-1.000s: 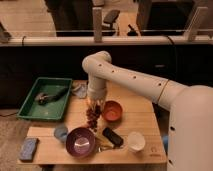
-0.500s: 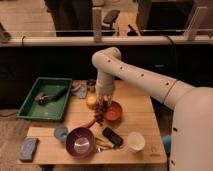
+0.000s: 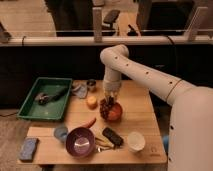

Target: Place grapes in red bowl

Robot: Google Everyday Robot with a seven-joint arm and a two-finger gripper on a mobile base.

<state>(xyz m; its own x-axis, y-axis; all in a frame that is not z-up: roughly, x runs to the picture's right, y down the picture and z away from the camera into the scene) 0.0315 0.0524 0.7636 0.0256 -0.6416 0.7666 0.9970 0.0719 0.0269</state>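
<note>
My gripper points down at the middle of the wooden table. It is shut on the grapes, a dark reddish-purple bunch hanging just below it. The grapes hang over the left rim of the red bowl, touching or nearly touching it. The bowl stands on the table directly under the wrist, and the bunch partly hides its inside.
A small orange fruit lies left of the bowl and a red-orange chili lies below it. Toward the front are a purple bowl, a black item, a white cup and a small blue cup. A green tray is at the left.
The arm has carried the grapes to the right, from beside the orange fruit to the red bowl's left rim.
</note>
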